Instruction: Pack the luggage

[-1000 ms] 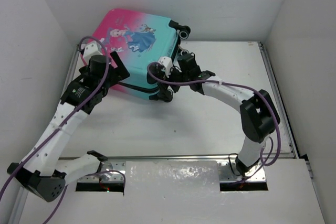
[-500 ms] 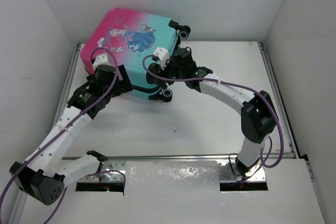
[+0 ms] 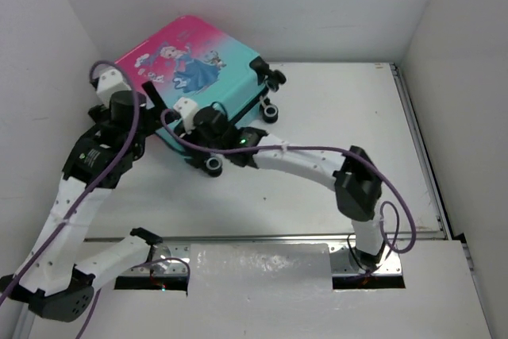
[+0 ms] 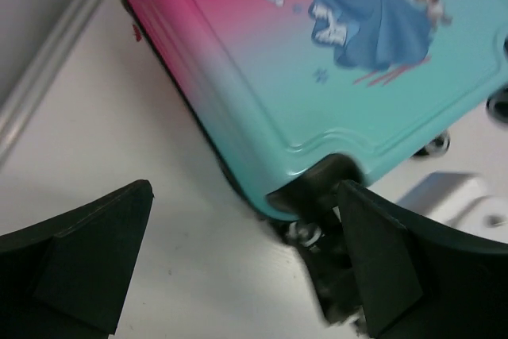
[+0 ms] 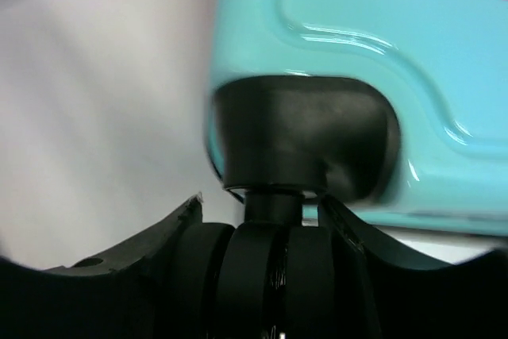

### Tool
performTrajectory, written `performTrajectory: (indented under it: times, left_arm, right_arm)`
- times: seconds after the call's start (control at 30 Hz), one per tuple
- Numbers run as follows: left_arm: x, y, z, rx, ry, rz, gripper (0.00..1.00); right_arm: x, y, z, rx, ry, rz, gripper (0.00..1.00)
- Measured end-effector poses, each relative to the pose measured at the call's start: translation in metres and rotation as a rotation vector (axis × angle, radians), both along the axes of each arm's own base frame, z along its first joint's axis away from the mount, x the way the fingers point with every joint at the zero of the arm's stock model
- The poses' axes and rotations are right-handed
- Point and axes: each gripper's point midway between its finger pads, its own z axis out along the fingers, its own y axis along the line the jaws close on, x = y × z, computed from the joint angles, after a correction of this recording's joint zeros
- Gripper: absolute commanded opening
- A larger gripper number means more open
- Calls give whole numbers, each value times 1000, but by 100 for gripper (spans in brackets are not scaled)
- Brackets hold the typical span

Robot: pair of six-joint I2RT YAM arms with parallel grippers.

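Observation:
The luggage [image 3: 190,57] lies closed on its side at the back left, pink-to-teal with a princess print. It also shows in the left wrist view [image 4: 333,77] and the right wrist view [image 5: 381,37]. My right gripper [image 3: 208,131] is shut on the black wheel [image 5: 270,275] at the luggage's near teal corner. That corner's wheel mount shows in the left wrist view [image 4: 305,232]. My left gripper [image 3: 151,101] is open and empty beside the luggage's near-left edge, over bare table [image 4: 238,267].
White walls close in the back and both sides. A metal rail [image 3: 413,140] runs along the table's right edge. Two more black wheels [image 3: 271,109] stick out at the luggage's right end. White table [image 3: 317,101] lies to the right.
The right gripper has moved left and nearer, holding the wheel. The luggage has swung round with it, its wheel end turned toward me. The left gripper has drawn back to the left.

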Motion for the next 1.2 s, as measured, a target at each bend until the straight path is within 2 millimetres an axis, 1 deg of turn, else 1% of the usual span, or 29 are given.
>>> performTrajectory:
  times: [0.03, 0.07, 0.1, 0.13, 0.17, 0.2, 0.23, 0.27, 0.3, 0.33, 0.4, 0.43, 0.47, 0.5, 0.53, 0.57, 0.6, 0.63, 0.67, 0.73, 0.8, 0.87, 0.9, 0.97, 1.03, 1.1, 1.13, 1.17, 1.2]
  left_arm:
    - [-5, 6, 11, 5, -22, 20, 100]
    - [-10, 13, 19, 14, -36, 45, 100]
    - [-17, 24, 24, 38, -37, 79, 100]
    - [-25, 34, 27, 59, -35, 112, 100]
    - [-30, 39, 29, 73, -31, 129, 100]
    - [-37, 44, 33, 78, -36, 139, 100]
    - [-41, 47, 38, 76, -48, 146, 100]
    - [-43, 49, 42, 71, -66, 159, 100]
    - [-43, 51, 47, 67, -84, 174, 100]
    - [-41, 51, 48, 66, -90, 181, 100]
    - [-30, 48, 45, 62, -85, 193, 100]
    - [-23, 45, 43, 62, -78, 194, 100]
    - [-13, 41, 39, 63, -62, 194, 100]
    - [-2, 37, 34, 64, -45, 191, 100]
    - [10, 32, 28, 60, -22, 182, 100]
    - [22, 29, 23, 47, -3, 177, 100]
    - [35, 27, 20, 24, 6, 175, 100]
    - [53, 27, 11, 1, 27, 178, 100]
    - [67, 30, -1, -21, 55, 183, 100]
    - [85, 41, -23, -62, 111, 204, 100]
    - [93, 55, -35, -98, 139, 231, 100]
    - [95, 72, -40, -138, 141, 258, 100]
    - [95, 83, -42, -154, 136, 279, 100]
    - [91, 104, -45, -183, 126, 323, 100]
    - [84, 120, -52, -198, 129, 362, 100]
    - [77, 131, -60, -212, 135, 396, 100]
    - [74, 134, -63, -218, 140, 405, 100]
    - [70, 138, -67, -224, 144, 421, 100]
    - [68, 140, -71, -230, 143, 431, 100]
  right_arm:
    - [-11, 20, 3, 33, 14, 5, 80]
    - [-22, 40, 5, 70, 47, 13, 93]
    - [-33, 60, 10, 108, 74, 18, 99]
    - [-43, 76, 14, 138, 92, 25, 99]
    - [-52, 85, 16, 161, 108, 39, 99]
    - [-62, 88, 18, 171, 112, 35, 99]
    - [-67, 85, 20, 176, 102, 18, 99]
    - [-71, 77, 20, 171, 96, 9, 99]
    - [-79, 63, 18, 165, 94, 4, 99]
    - [-85, 45, 13, 139, 104, -2, 99]
    - [-85, 0, 4, 100, 117, -44, 99]
    - [-73, -27, 4, 92, 117, -90, 99]
    - [-58, -49, 8, 91, 115, -136, 99]
    - [-36, -72, 16, 100, 104, -195, 99]
    - [-10, -95, 26, 109, 83, -257, 99]
    - [8, -111, 33, 110, 66, -301, 99]
    - [33, -134, 42, 107, 46, -360, 99]
    - [53, -151, 49, 103, 31, -402, 99]
    - [71, -168, 54, 90, 23, -435, 99]
    - [106, -192, 63, 70, 11, -464, 99]
    - [135, -206, 63, 48, 9, -465, 98]
    - [160, -215, 51, 8, 49, -444, 96]
    - [171, -216, 46, 0, 63, -426, 94]
    - [189, -212, 27, -19, 99, -374, 92]
    - [190, -204, 8, -20, 142, -312, 87]
    - [182, -197, -13, -45, 194, -250, 83]
    - [178, -193, -21, -52, 216, -221, 75]
    - [177, -189, -27, -57, 232, -198, 70]
    - [177, -184, -32, -53, 247, -177, 55]
